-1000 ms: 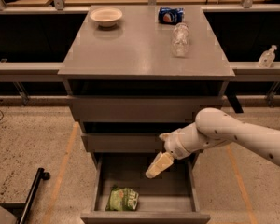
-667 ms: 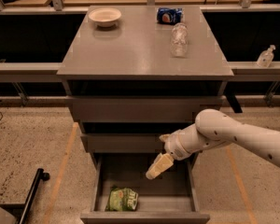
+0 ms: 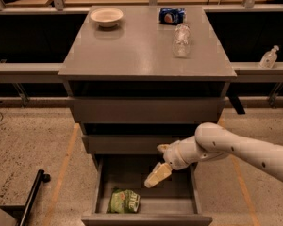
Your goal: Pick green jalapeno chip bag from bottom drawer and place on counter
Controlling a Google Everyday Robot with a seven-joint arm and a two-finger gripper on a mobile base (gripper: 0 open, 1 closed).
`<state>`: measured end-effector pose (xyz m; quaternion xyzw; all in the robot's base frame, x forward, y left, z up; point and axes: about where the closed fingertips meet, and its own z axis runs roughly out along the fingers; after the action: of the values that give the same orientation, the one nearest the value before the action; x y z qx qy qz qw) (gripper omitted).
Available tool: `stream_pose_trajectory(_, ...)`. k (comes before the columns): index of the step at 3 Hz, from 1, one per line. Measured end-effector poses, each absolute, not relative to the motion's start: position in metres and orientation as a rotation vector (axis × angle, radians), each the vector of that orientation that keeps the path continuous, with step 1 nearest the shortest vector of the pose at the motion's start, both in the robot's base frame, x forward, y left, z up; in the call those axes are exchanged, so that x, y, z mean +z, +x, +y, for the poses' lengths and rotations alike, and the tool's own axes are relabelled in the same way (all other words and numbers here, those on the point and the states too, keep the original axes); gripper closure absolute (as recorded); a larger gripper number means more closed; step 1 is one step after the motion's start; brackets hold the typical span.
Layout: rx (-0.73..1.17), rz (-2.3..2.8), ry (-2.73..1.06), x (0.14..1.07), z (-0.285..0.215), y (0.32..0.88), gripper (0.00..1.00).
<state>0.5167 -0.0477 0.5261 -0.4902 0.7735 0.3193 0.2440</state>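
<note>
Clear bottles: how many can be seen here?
2. One bottle is on the counter, right of centre; the other bottle stands on the right-hand ledge. The gripper hangs over the open bottom drawer.

Three grey drawers (image 3: 146,109), two clear bottles (image 3: 180,40), one bowl (image 3: 106,17), one blue can (image 3: 171,15), one green jalapeno chip bag (image 3: 124,201); one tool (image 3: 158,175), over the open bottom drawer (image 3: 146,218)

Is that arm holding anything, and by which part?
Nothing is held. The gripper hangs over the open bottom drawer, apart from the green jalapeno chip bag lying inside it.
</note>
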Motion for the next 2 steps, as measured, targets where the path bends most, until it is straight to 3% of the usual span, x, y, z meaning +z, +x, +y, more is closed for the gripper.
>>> stream_pose_trajectory(1,0.99,2.116,-1.318,0.4595,-0.0303,0.5293,0.0)
stream_pose_trajectory(2,0.998,2.118,-1.313,0.4551,-0.029,0.5296,0.0)
